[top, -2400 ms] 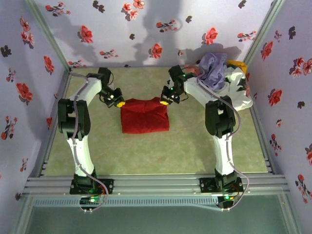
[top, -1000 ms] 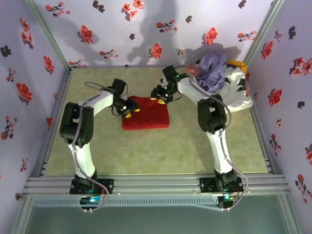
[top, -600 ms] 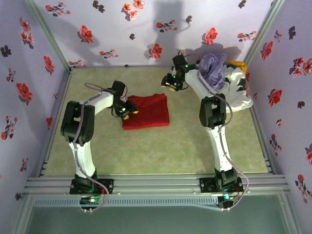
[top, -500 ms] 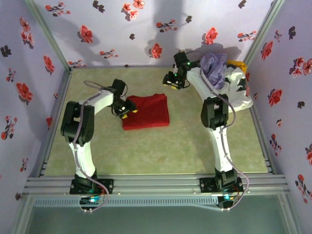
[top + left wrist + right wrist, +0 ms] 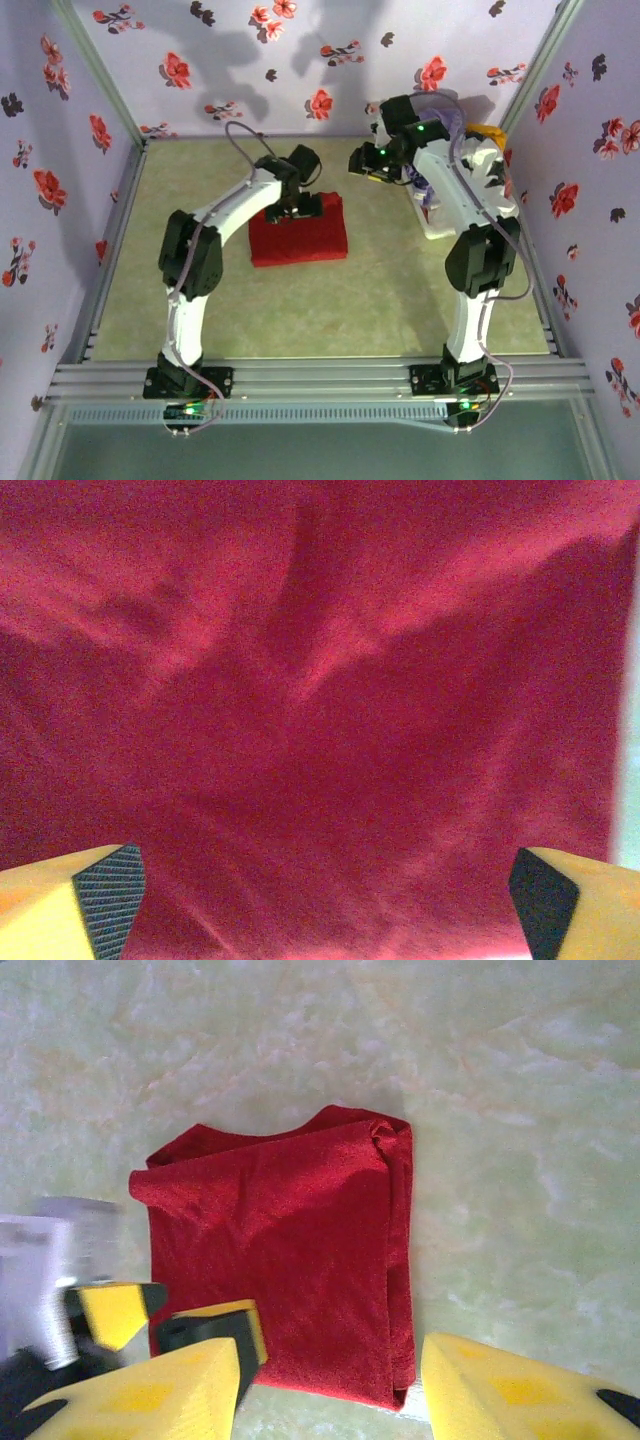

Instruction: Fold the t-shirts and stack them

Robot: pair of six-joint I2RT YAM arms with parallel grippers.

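Green marbled surface (image 5: 400, 290), flowered walls around it. Deep red t-shirt (image 5: 300, 240) lies folded to a rough rectangle, flat, left of centre; neck edge on the far side. White basket (image 5: 500, 190) at the far right holds a lavender shirt (image 5: 452, 103), with yellow-orange cloth (image 5: 488, 131) behind. Left pincer (image 5: 325, 880) over the red shirt's far edge, fingers spread wide, nothing between them. Right pincer (image 5: 330, 1390) raised between the red shirt and the basket, fingers apart, gap empty.
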